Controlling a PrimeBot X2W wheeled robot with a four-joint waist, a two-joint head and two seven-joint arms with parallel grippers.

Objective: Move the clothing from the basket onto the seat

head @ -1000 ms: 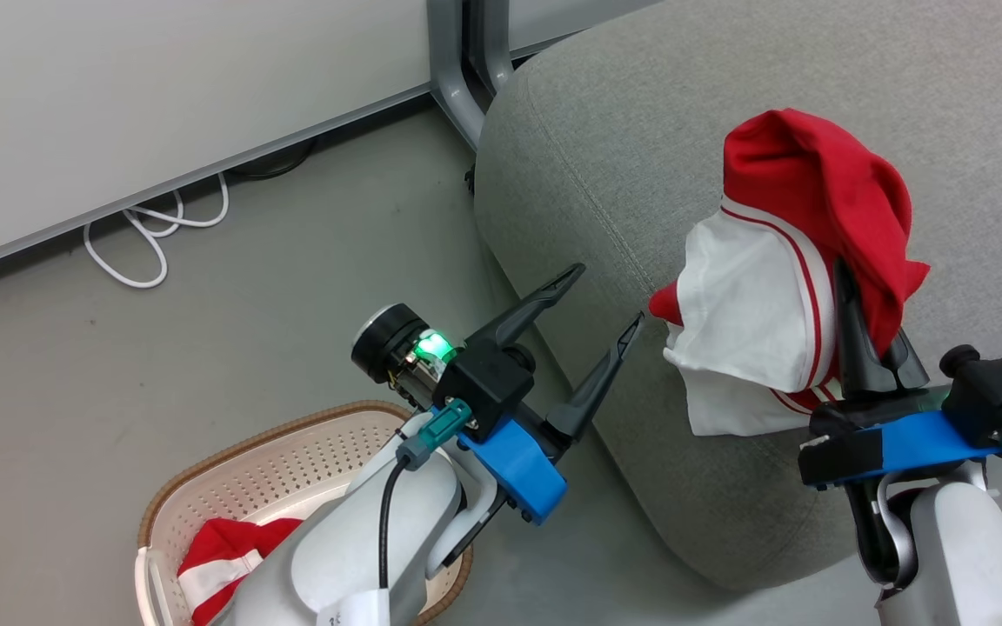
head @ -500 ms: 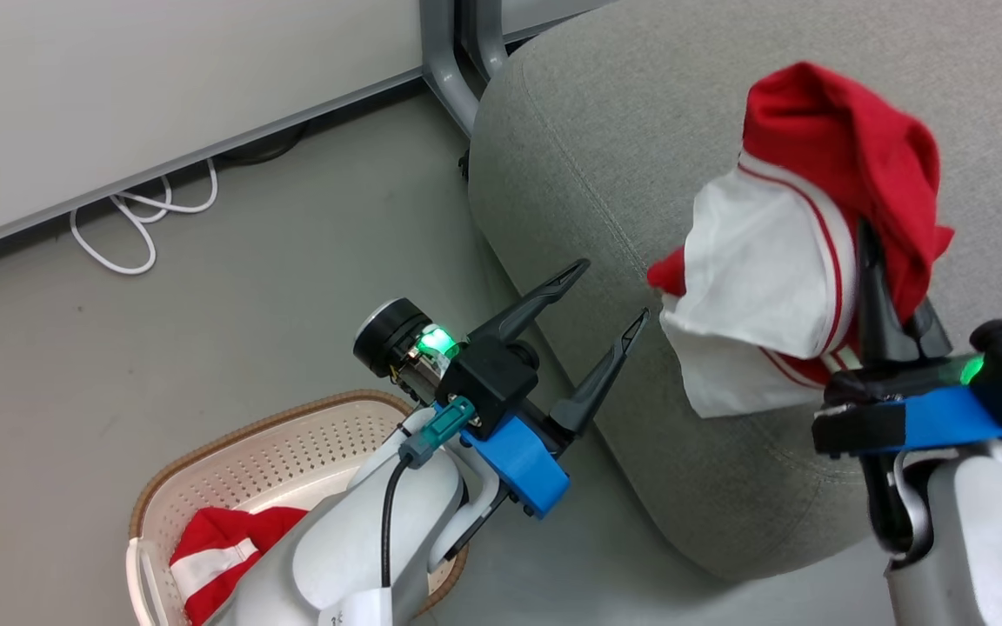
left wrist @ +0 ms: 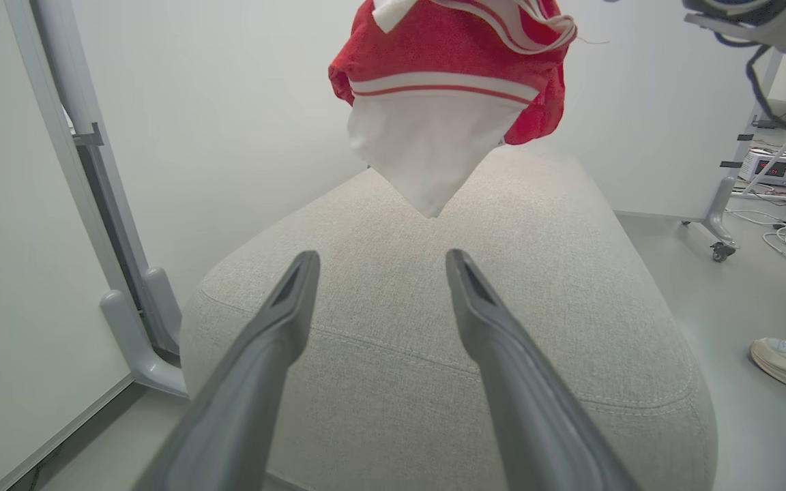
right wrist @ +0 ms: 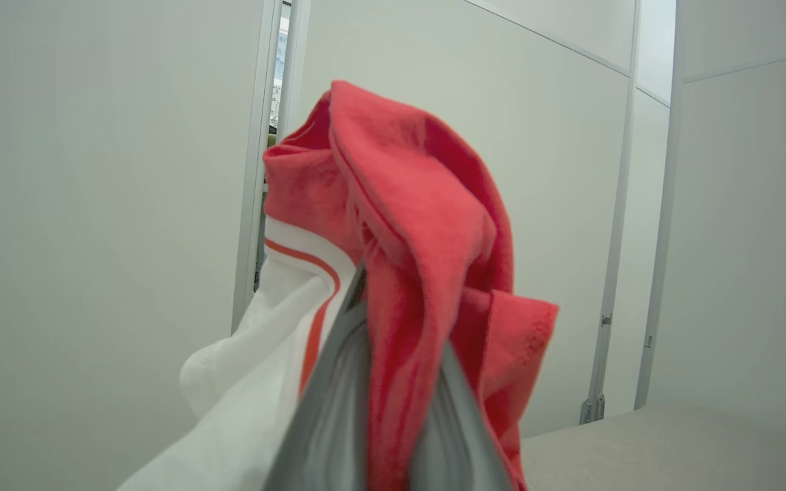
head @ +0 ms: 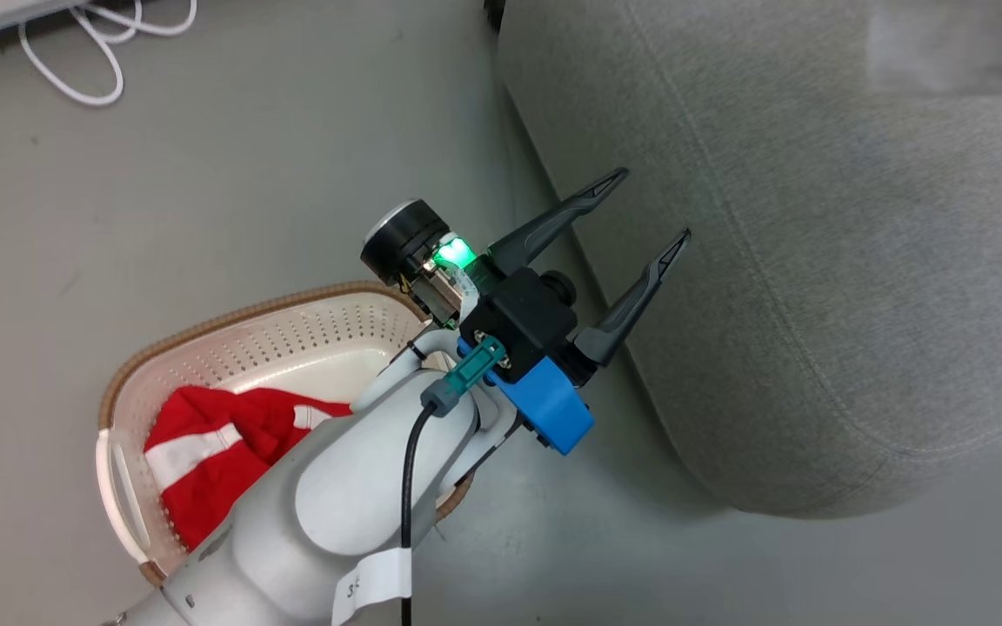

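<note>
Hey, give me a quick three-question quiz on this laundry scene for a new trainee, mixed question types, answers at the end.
1. True or false: the left hand is open and holds nothing.
2. What is the right hand shut on? A: a red and white garment. B: a blue towel. C: nothing.
3. Fill in: another red garment lies in the ____.
Key: 1 true. 2 A. 3 basket.

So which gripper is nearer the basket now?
Left. The left gripper hangs open just past the basket; the right gripper holds clothing up above the seat.
</note>
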